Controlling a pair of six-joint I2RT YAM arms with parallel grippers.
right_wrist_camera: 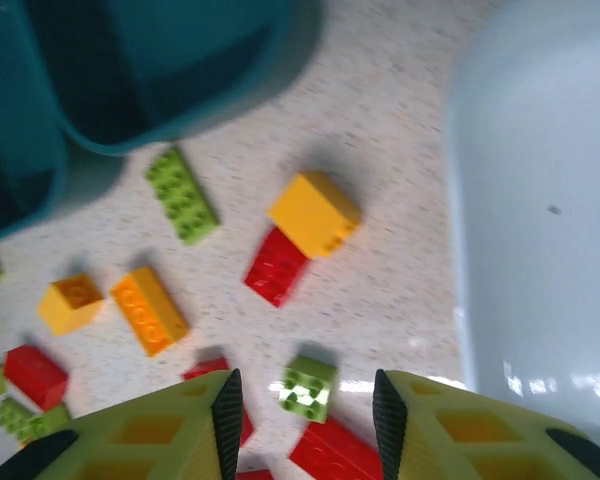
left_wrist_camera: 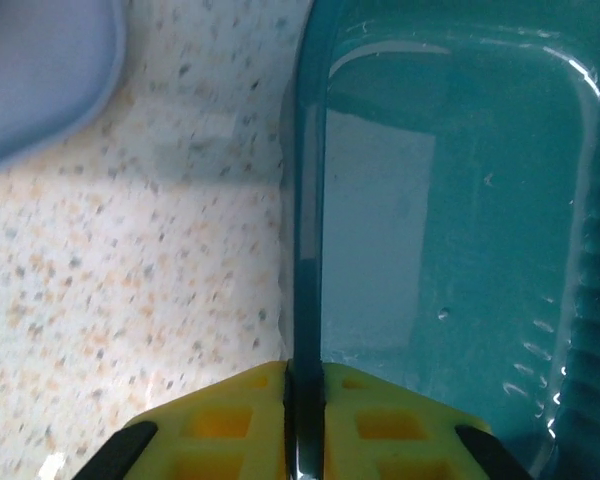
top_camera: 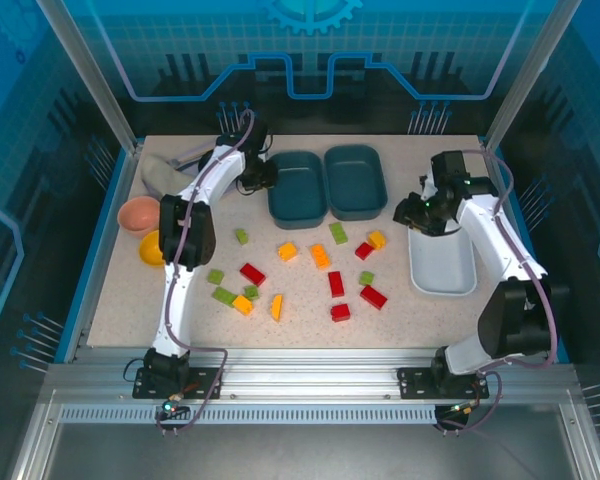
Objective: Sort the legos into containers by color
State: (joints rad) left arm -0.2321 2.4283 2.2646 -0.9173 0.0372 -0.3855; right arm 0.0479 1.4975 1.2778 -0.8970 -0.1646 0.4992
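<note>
A speckled beige table (top_camera: 400, 320) with a blue rim sits inside a metal frame (top_camera: 280, 375). At its left edge a pink bowl (top_camera: 137, 213) lies just beside a partly hidden yellow bowl (top_camera: 150, 248). Behind them, near the far left corner, rests a grey dish (top_camera: 163, 172), tilted

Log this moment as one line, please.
left tool: shut on teal tub rim | right tool: open, empty | bricks: on table, unsorted

No words, numbers or brand names are legible; a gear emblem (top_camera: 312, 12) marks the blue back wall (top_camera: 440, 35).
</note>
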